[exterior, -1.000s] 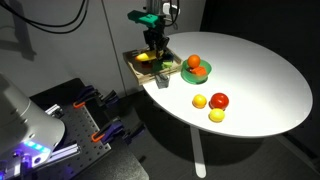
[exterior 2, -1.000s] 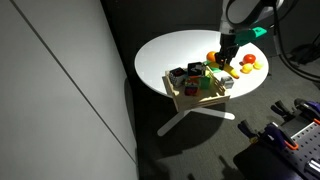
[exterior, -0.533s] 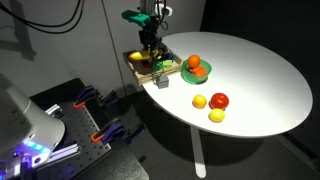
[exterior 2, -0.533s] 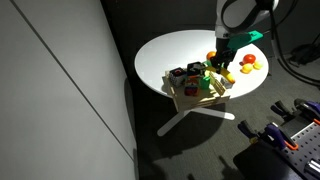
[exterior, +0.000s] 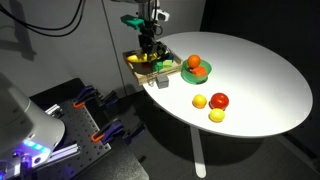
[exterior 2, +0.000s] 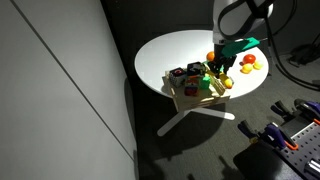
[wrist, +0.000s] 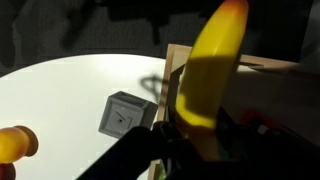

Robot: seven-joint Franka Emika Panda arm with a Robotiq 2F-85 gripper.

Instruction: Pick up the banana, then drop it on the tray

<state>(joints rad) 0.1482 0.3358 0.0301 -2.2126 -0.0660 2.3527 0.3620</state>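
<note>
My gripper (wrist: 200, 132) is shut on the yellow banana (wrist: 210, 65), which stands up between the fingers and fills the middle of the wrist view. In an exterior view the gripper (exterior: 148, 48) holds the banana (exterior: 136, 58) just above the tan wooden tray (exterior: 152, 72) at the table's edge. The tray's rim shows behind the banana in the wrist view (wrist: 262, 92). In an exterior view the gripper (exterior 2: 219, 67) hangs over the tray (exterior 2: 198, 101), which holds several small items. The banana is plain to see there.
A green bowl (exterior: 197, 72) with orange fruits lies beside the tray. Two round yellow fruits (exterior: 199, 101) and a red one (exterior: 219, 100) lie on the white round table (exterior: 250, 70). A grey cube (wrist: 126, 113) sits by the tray's corner.
The gripper, with the banana in it, has shifted a little along the tray towards its outer end. The other fruits have not moved.
</note>
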